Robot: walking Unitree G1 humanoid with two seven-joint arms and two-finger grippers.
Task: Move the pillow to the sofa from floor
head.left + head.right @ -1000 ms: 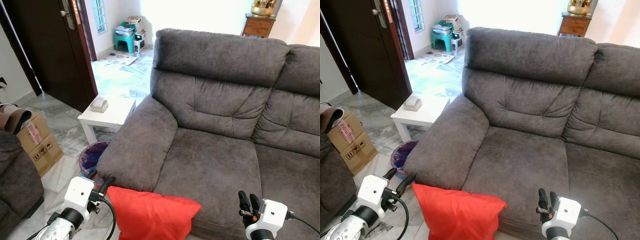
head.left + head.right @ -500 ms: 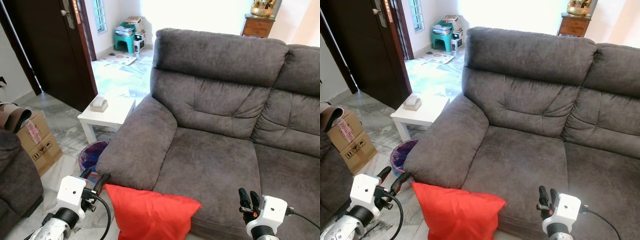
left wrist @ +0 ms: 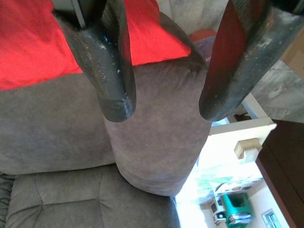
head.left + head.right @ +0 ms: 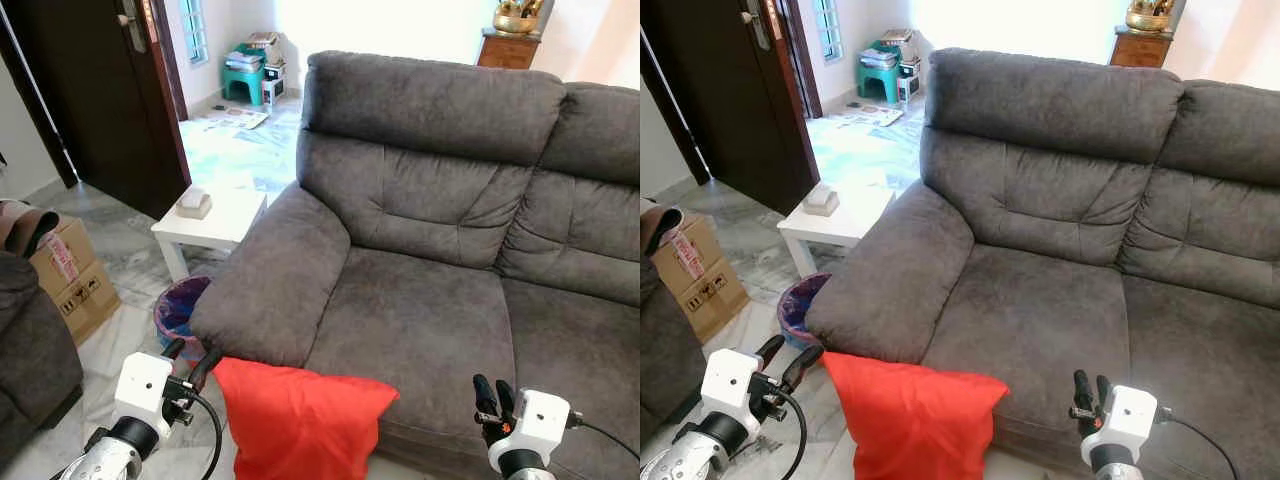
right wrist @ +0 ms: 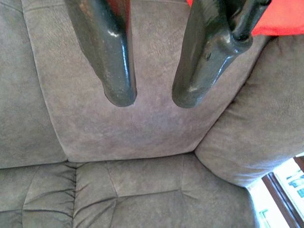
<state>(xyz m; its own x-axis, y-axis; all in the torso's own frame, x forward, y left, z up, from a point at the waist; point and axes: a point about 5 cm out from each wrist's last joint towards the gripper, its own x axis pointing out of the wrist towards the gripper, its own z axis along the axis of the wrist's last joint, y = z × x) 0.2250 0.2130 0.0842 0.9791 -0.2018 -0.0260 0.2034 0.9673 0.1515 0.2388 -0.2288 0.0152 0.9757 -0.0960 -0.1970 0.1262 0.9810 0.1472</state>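
While the left gripper (image 4: 192, 360) hangs spread and empty just left of the red pillow (image 4: 298, 420), and the right gripper (image 4: 487, 397) waits parted over the sofa (image 4: 420, 320) seat, the pillow leans on the sofa's near front; both should probably close in from opposite edges.

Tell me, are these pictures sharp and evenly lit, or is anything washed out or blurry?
Eye views: sharp on the sofa and red pillow, but the wall behind the sofa is blown out white. Left wrist view: the close black fingers look soft, and the bright floor by the white side table glares. Right wrist view: mostly evenly lit, but the lower right corner is blown out white.
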